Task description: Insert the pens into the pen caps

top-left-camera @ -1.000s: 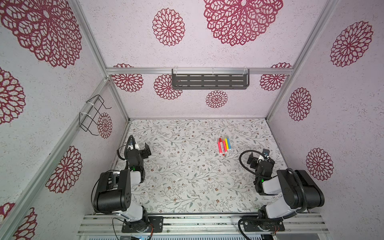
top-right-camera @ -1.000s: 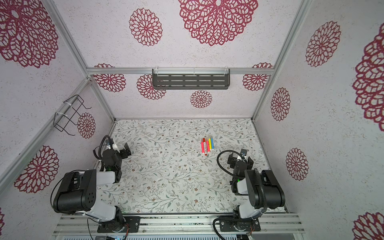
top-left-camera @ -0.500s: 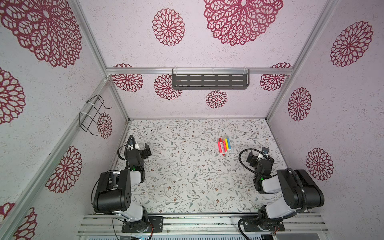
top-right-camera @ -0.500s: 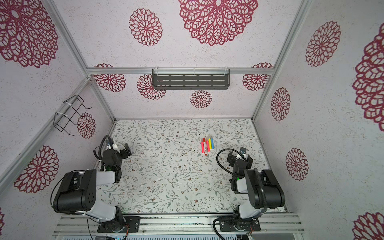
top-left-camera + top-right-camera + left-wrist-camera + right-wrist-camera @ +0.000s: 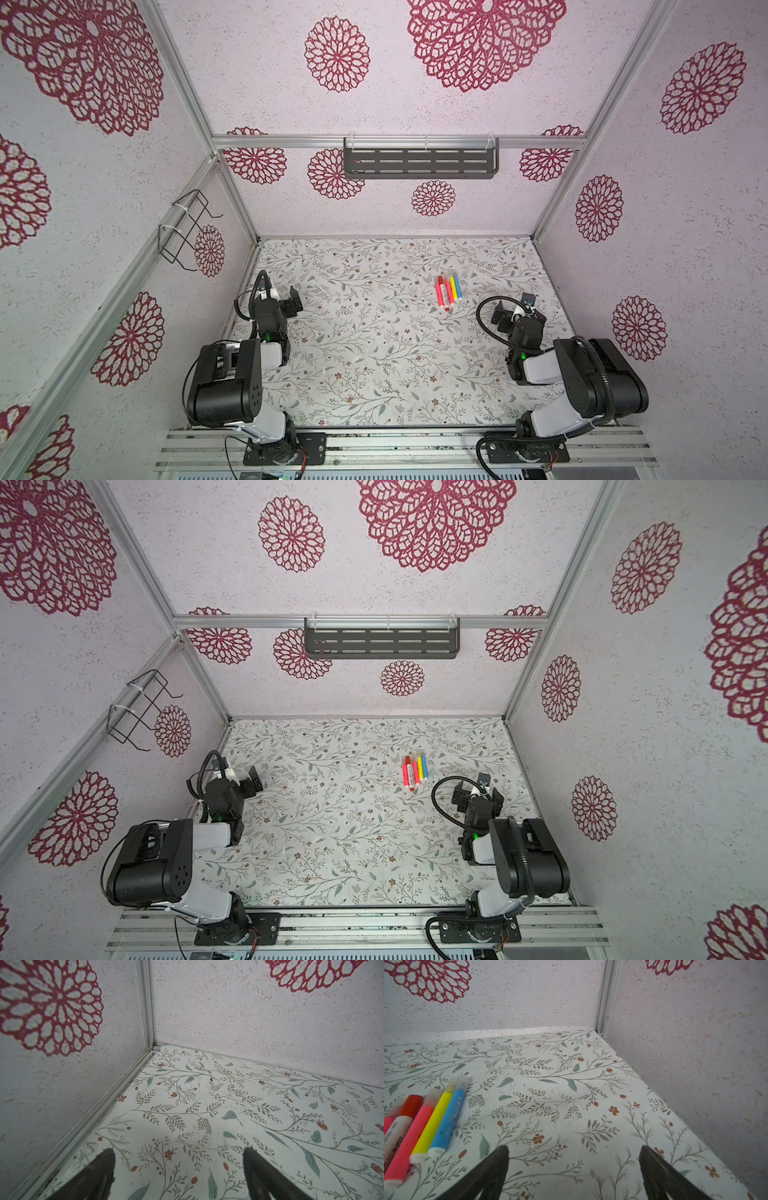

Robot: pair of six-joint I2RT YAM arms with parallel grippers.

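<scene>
Several pens (image 5: 448,291) (image 5: 414,773) lie side by side on the floral table, right of centre. In the right wrist view the blue pen (image 5: 446,1120), yellow pen (image 5: 432,1124) and pink pen (image 5: 409,1142) each carry pale pen caps (image 5: 464,1081) on their far ends. A red cap (image 5: 412,1104) sits on a white-barrelled pen. My right gripper (image 5: 519,312) (image 5: 478,796) (image 5: 574,1148) is open and empty, just right of the pens and nearer the front. My left gripper (image 5: 278,301) (image 5: 237,785) (image 5: 177,1153) is open and empty by the left wall.
A dark slotted shelf (image 5: 419,160) hangs on the back wall, and a wire rack (image 5: 187,232) on the left wall. Walls close in the table on three sides. Two tiny pale specks (image 5: 355,358) lie mid-table, too small to identify.
My right gripper has edged slightly toward the back. The left arm and the pens have not moved.
</scene>
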